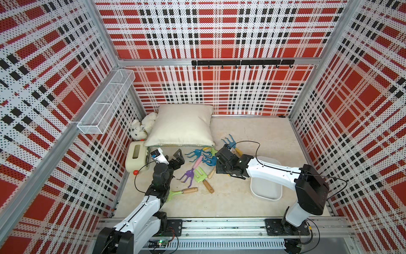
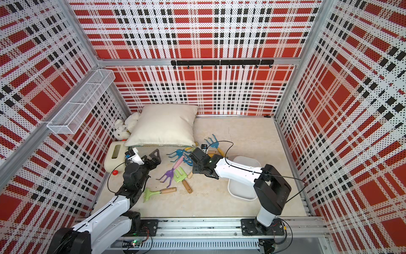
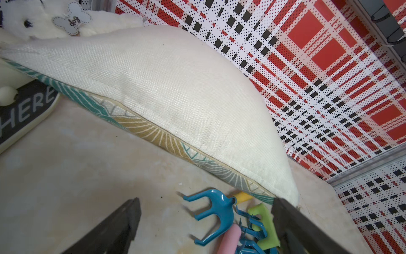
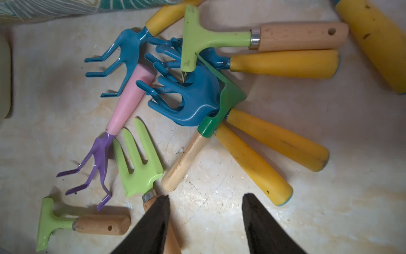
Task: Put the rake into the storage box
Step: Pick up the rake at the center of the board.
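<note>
right claw (image 4: 205,211) about half open, nothing in it, right above the pile of rakes (image 4: 191,105), left claw (image 1: 178,158) wide open and empty, storage box (image 1: 267,194) on the tabletop (image 1: 230,204) near the pile

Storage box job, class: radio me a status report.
Left gripper open, empty. Right gripper open, empty. Shallow white plastic tub: visible part empty. Dark green wooden-handled tool overlaps blue yellow-handled rake.

Red-white-black plaid perforated walls (image 1: 219,33); beige marbled floor (image 1: 268,132). Cream woven pillow (image 1: 180,125), teal-gold leaf-print underside. Blue metal rakes with yellow handles (image 4: 193,103); purple metal rake with pink handle (image 4: 96,158); 2 lime-green T-head rakes with wooden handles (image 4: 197,37). Plain white plastic storage box (image 1: 263,188).
</note>
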{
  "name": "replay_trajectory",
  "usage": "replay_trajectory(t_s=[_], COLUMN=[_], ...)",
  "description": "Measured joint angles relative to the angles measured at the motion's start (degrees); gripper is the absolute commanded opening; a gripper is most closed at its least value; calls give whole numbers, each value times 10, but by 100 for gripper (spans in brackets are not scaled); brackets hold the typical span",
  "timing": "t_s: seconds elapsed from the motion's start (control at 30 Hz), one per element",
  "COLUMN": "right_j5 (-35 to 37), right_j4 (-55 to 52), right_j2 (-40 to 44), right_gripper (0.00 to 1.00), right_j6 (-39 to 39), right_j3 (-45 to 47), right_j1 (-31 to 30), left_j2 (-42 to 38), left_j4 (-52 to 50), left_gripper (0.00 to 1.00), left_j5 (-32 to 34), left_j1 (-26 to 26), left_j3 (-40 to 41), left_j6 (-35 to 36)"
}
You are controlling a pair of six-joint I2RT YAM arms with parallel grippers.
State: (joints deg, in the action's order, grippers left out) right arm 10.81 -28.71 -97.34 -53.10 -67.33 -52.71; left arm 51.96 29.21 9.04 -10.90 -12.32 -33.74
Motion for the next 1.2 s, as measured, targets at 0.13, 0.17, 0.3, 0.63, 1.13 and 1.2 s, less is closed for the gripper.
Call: replay_trajectory(t_s=[0.13, 0.17, 0.3, 0.63, 1.13, 1.2], right_j5=[-10, -11, -17, -16, 46, 57], right_j4=[11, 13, 22, 30, 5, 1], right_j2=[-49, -60, -101, -174, -84, -33], right_gripper=[53, 53, 52, 36, 0, 0], right_j6=[-23, -29, -51, -78, -62, -49], right_j3=[-25, -32, -52, -86, -60, -48], right_j1=[0, 0, 0, 2, 10, 11], left_j2=[-1, -1, -1, -2, -19, -26], left_j4=[-2, -2, -3, -5, -6, -6], left_gripper=[99, 99, 99, 99, 99, 99], left_j5=[-2, -2, -6, -9, -8, -8], left_j1=[0, 0, 0, 1, -1, -3], left_j3=[0, 0, 0, 0, 0, 0], left_j6=[-3, -4, -5, -6, -5, -5])
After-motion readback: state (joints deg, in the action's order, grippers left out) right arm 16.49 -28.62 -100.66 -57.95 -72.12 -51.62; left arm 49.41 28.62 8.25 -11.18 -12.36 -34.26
